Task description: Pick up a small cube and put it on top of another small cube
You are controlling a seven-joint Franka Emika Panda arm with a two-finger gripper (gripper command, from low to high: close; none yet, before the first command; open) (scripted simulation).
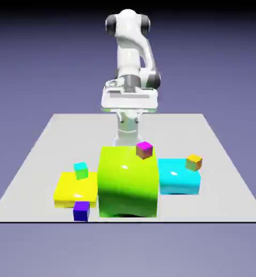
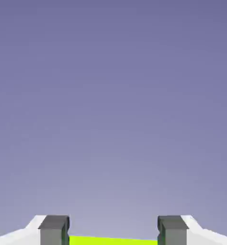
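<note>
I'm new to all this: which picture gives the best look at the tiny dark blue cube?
The exterior view: the small cube sits in full sight at the table's near edge. The hand view shows none of it, only backdrop and a lime strip.

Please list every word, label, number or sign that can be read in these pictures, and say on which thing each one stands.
None: no readable text appears in either view. The white arm, the big green block, the small blue cube and the magenta-topped cube all have plain faces. The hand view shows only backdrop, the gripper and a lime strip.
</note>
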